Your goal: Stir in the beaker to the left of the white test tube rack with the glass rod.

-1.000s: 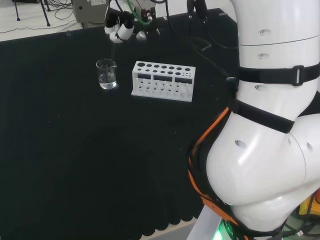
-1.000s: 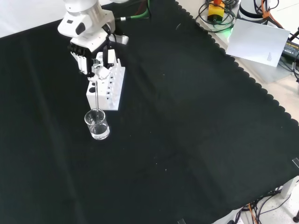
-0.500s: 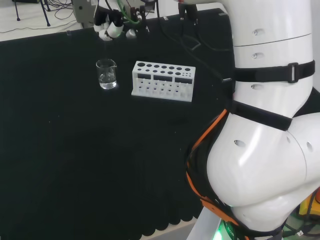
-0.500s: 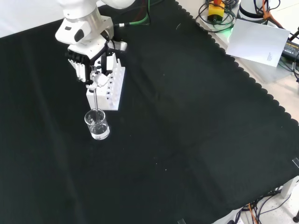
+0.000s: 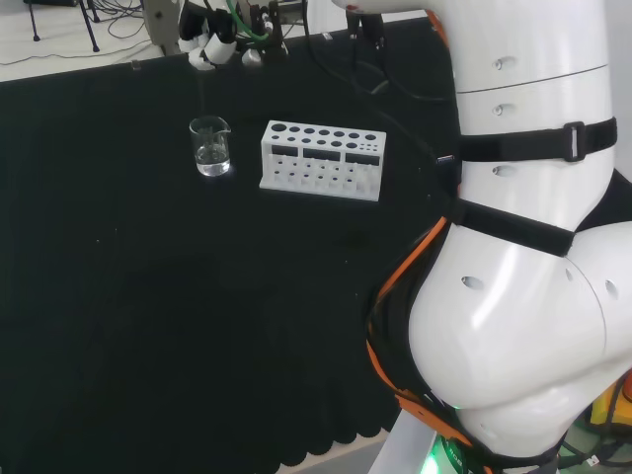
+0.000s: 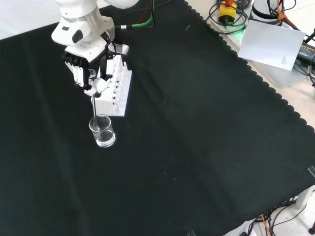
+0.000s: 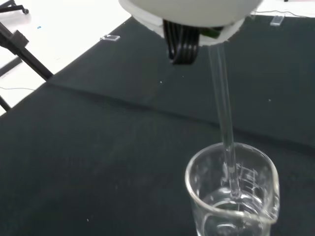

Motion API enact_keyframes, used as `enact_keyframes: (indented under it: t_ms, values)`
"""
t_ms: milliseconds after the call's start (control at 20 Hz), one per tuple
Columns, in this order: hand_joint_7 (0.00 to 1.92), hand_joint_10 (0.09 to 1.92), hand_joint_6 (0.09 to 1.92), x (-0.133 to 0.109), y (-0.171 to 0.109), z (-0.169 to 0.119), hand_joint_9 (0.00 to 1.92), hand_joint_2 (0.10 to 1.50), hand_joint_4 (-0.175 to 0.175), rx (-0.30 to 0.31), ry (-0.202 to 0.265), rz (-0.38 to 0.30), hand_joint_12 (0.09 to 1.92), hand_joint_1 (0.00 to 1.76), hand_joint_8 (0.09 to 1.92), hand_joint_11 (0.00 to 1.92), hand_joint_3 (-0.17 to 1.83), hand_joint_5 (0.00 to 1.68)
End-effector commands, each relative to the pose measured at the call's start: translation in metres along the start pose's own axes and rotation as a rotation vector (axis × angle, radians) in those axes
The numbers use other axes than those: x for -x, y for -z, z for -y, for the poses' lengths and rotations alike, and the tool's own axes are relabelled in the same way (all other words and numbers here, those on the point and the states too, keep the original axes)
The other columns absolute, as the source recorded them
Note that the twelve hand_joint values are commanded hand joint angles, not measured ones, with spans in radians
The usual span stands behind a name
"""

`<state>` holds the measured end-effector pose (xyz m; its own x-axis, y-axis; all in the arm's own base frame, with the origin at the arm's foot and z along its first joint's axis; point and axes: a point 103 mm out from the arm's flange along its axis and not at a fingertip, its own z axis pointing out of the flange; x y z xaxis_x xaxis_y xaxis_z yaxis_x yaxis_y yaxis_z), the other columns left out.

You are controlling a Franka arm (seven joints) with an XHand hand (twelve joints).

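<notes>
A small clear beaker (image 6: 102,131) with a little clear liquid stands on the black cloth just below the white test tube rack (image 6: 114,91) in the front view. In the head view the beaker (image 5: 210,146) is left of the rack (image 5: 322,160). The hand (image 6: 83,69) hangs above the beaker, its fingers curled round the top of a thin glass rod (image 6: 93,105). The rod (image 7: 224,113) runs down from the hand (image 7: 187,12) into the beaker (image 7: 231,191), and its lower end is inside near the liquid. The hand (image 5: 212,39) sits at the head view's top edge.
The arm's big white links (image 5: 523,247) take up the head view's right side. A sheet of paper (image 6: 273,44) and cables lie beyond the cloth's scalloped edge at the front view's top right.
The hand has drifted left in both fixed views, away from the rack, carrying the rod's top with it. The rod's lower end stays in the beaker.
</notes>
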<state>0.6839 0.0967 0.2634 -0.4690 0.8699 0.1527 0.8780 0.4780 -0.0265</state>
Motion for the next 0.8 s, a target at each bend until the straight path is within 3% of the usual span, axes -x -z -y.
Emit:
enact_keyframes:
  t_ms: [50, 250, 800]
  values:
    - [1.19, 0.87, 0.62, 0.017, 0.002, 0.021, 1.72, 0.68, -0.175, -0.01, -0.037, 0.016, 0.84, 1.31, 1.13, 1.72, 0.72, 1.15]
    - [1.19, 0.87, 0.61, 0.02, 0.009, 0.033, 1.72, 0.68, -0.175, 0.0, -0.041, 0.016, 0.84, 1.31, 1.13, 1.72, 0.72, 1.16]
    - [1.19, 0.87, 0.6, -0.003, 0.013, 0.038, 1.72, 0.68, -0.175, 0.026, -0.005, 0.039, 0.84, 1.31, 1.13, 1.72, 0.71, 1.16]
